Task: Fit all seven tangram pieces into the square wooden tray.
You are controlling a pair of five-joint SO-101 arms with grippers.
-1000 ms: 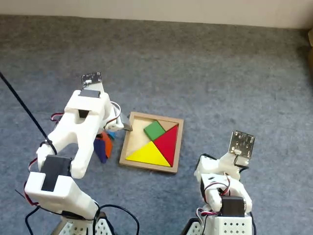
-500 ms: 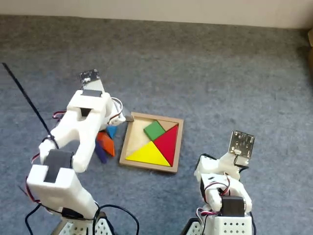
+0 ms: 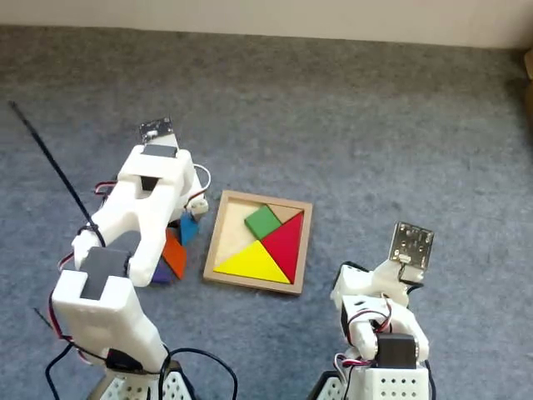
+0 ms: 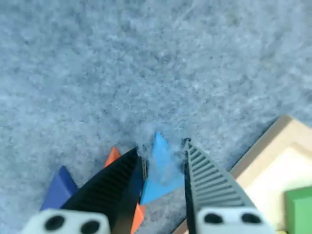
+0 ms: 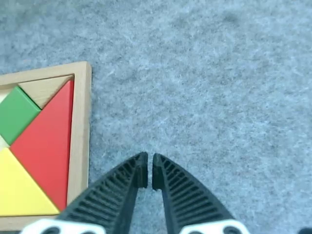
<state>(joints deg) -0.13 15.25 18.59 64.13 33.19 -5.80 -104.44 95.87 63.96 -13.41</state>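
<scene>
**Left gripper set over the light blue triangle**

The left gripper is closed most of the way, with one finger on each side of the light blue triangle; whether the piece is touched cannot be told. An orange piece and a dark blue piece are seen just beside it on the grey carpet. All three are lying loose, close to the outer side of the tray. A second ago this gripper was seen at the tray's corner; it has been pulled away from there and brought over the loose pieces. The right gripper is pressed almost together with nothing in it, over the carpet near the tray's other side; it has not been moved. Inside the tray, a green square, a red triangle and a yellow triangle are laid as before.
</scene>
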